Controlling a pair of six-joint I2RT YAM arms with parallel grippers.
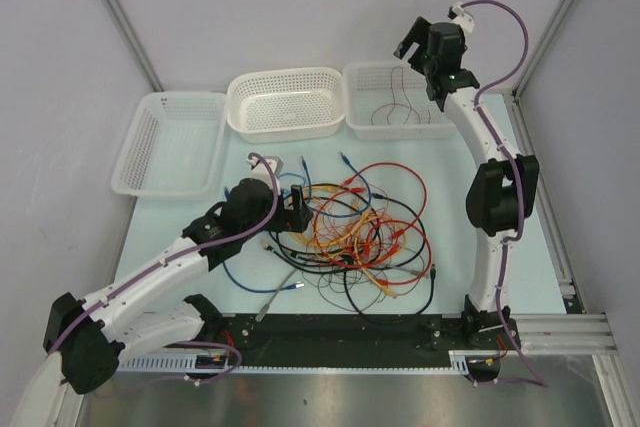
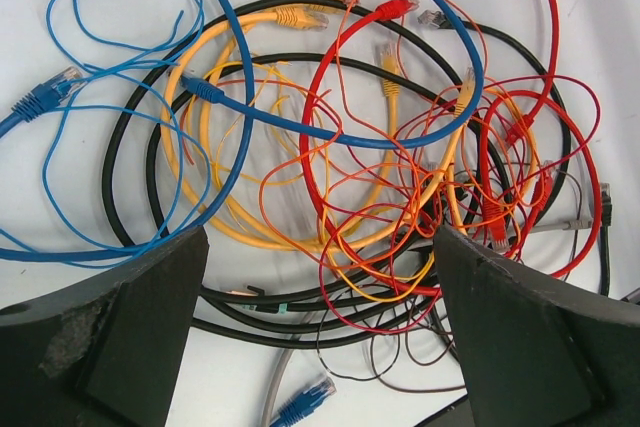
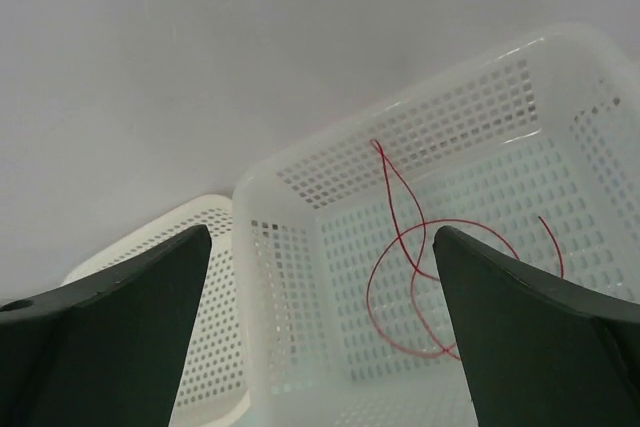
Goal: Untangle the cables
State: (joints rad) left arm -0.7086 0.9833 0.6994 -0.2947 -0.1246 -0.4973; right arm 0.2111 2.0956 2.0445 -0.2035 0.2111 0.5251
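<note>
The cables [image 1: 365, 229] lie in one tangled heap in the middle of the table: red, orange-yellow, blue, black and grey loops with plug ends. My left gripper [image 1: 297, 211] is open at the heap's left edge, just above it. In the left wrist view its open jaws [image 2: 320, 347] straddle black cables [image 2: 300, 312], thin red loops [image 2: 400, 277] and a blue plug [image 2: 300, 405], and hold nothing. My right gripper [image 1: 412, 45] is open and empty, raised above the right basket [image 1: 440, 127]. One thin red wire [image 3: 410, 247] lies in that basket [image 3: 290, 277].
Three white perforated baskets stand in a row at the back: left [image 1: 135, 152], middle [image 1: 285, 125] and right. Grey walls enclose the table. A black strip [image 1: 340, 332] with the arm bases runs along the near edge.
</note>
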